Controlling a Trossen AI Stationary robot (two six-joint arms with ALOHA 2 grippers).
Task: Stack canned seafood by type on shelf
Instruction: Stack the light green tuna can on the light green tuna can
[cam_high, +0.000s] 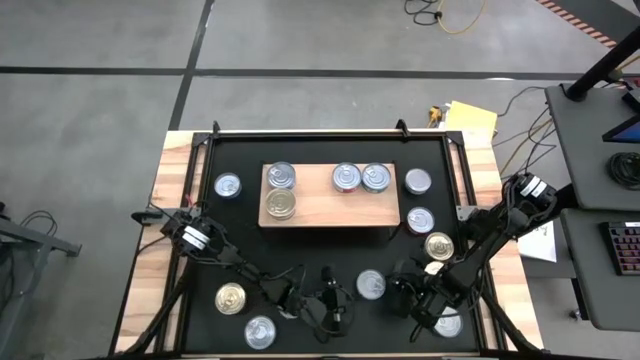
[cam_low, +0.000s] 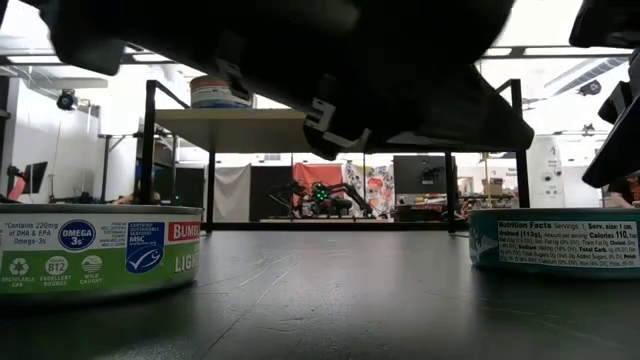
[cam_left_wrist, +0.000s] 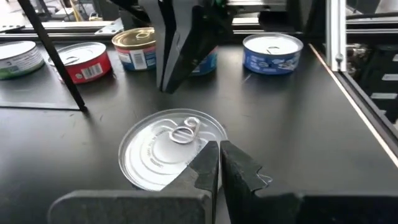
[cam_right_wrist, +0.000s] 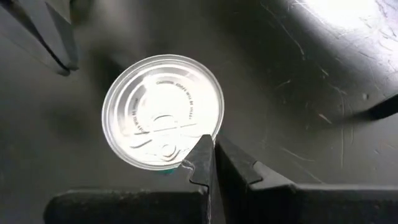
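The light-wood shelf (cam_high: 328, 195) stands mid-table with several tins on it, two at its left end (cam_high: 281, 190) and two right of its middle (cam_high: 361, 178). More tins lie scattered on the black mat. One silver-lidded tin (cam_high: 371, 284) sits flat on the mat near the front, between both grippers. My left gripper (cam_left_wrist: 219, 148) is shut, its tips over that tin's (cam_left_wrist: 171, 146) rim. My right gripper (cam_right_wrist: 210, 144) is also shut, its tips at the same tin's (cam_right_wrist: 163, 112) rim from the other side. My left gripper's shut fingertips (cam_left_wrist: 208, 158) overlap the tin's rim, short of the pull tab (cam_left_wrist: 185, 132); I cannot tell whether they touch it. My right gripper's shut fingertips (cam_right_wrist: 202, 152) slant down over the rim of the lid; whether they touch I cannot tell.
Loose tins on the mat: one left of the shelf (cam_high: 228, 185), three to its right (cam_high: 420, 220), a gold-lidded one (cam_high: 231, 298) and a silver one (cam_high: 260, 332) at front left, two under the right arm (cam_high: 447, 322). The mat's raised black frame (cam_high: 460, 200) borders it.
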